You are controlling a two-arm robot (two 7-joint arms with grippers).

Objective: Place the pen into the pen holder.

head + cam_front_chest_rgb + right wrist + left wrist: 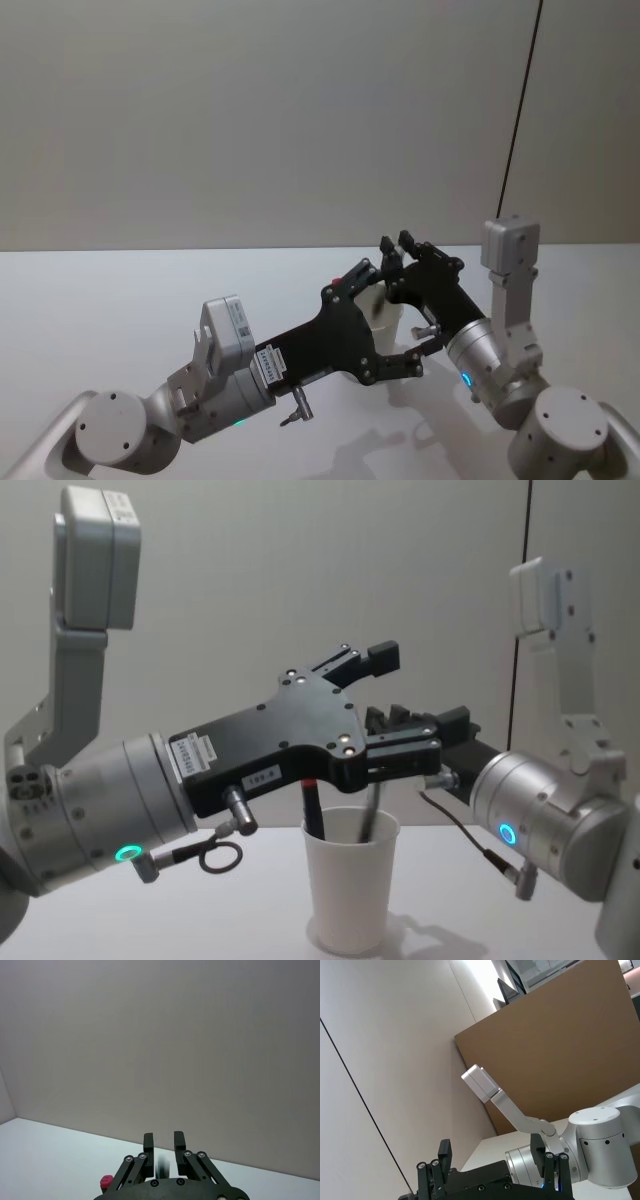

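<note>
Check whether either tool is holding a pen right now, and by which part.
The left tool is open and holds nothing. For the right tool it cannot be told. Two pens stand in the pen holder.

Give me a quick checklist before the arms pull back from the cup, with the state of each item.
1. Pen holder upright on the table: ok.
2. Pens in the cup: ok, a dark pen with a red band and a grey one stand inside, leaning on the rim.
3. Left gripper empty: ok, fingers spread with nothing between them.
4. Right gripper empty: cannot tell, a blurred sliver sits between its close-set fingers.
5. Grippers apart from each other: cannot tell, they overlap above the cup in the chest view.
6. Room to lift clear of the pens: cannot tell.
</note>
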